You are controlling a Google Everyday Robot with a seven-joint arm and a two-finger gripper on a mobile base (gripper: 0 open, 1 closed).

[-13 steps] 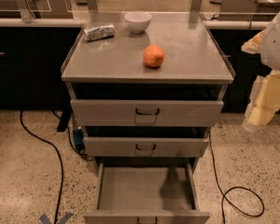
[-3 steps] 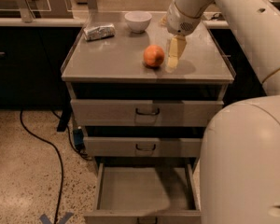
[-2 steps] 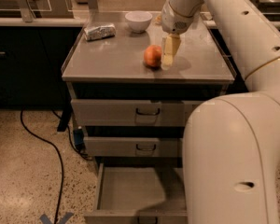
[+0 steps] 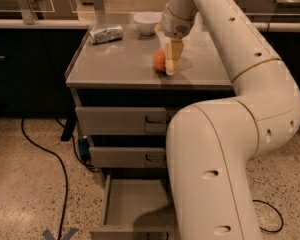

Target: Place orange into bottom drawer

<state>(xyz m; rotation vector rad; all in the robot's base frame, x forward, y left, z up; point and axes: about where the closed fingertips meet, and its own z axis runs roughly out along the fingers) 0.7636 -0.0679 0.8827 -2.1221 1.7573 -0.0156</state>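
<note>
Tool (image 4: pixel 166 68) beside orange (image 4: pixel 159 60), grip open | grey cabinet top (image 4: pixel 120 59) | bottom drawer (image 4: pixel 135 204) open | speckled floor (image 4: pixel 25 194)

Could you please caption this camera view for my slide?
The gripper at the orange on the cabinet top; bottom drawer open below.

— What sits on the grey cabinet surface (image 4: pixel 115 69)?
— A round white bowl (image 4: pixel 146 22), just behind the jaws; a crinkled silver foil packet (image 4: pixel 106 34) to its left.
— Below?
— A black cable (image 4: pixel 65 184) on speckled floor (image 4: pixel 25 184).

arm (image 4: pixel 230 149): white, rounded, tan seams, dark holes | end effector (image 4: pixel 168 68): cream, above cabinet top (image 4: pixel 120 61)
</note>
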